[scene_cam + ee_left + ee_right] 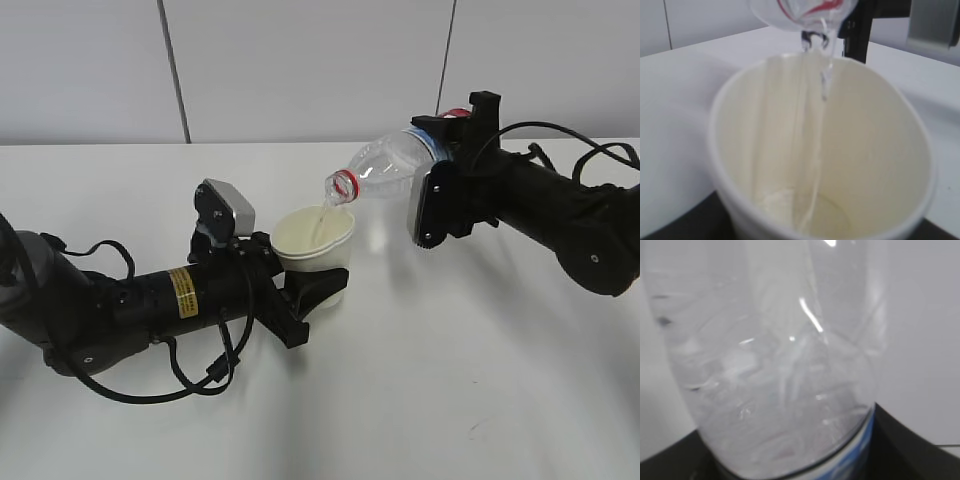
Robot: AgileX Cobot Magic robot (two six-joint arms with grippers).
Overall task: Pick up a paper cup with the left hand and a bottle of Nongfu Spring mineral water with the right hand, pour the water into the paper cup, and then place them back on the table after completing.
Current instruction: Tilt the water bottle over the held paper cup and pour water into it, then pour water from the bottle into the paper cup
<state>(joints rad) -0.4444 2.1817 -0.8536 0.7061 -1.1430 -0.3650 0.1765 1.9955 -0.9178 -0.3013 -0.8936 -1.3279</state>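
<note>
My left gripper is shut on the white paper cup and holds it upright just above the table. My right gripper is shut on the clear Nongfu Spring bottle, tilted with its red-ringed open mouth over the cup's rim. A thin stream of water runs into the cup. In the left wrist view the cup fills the frame, the stream falls to its bottom, and the bottle mouth is at the top. In the right wrist view the bottle fills the frame.
The white table runs back to a pale wall with two dark vertical seams. Black cables loop off the left arm onto the table. A cable arcs over the right arm.
</note>
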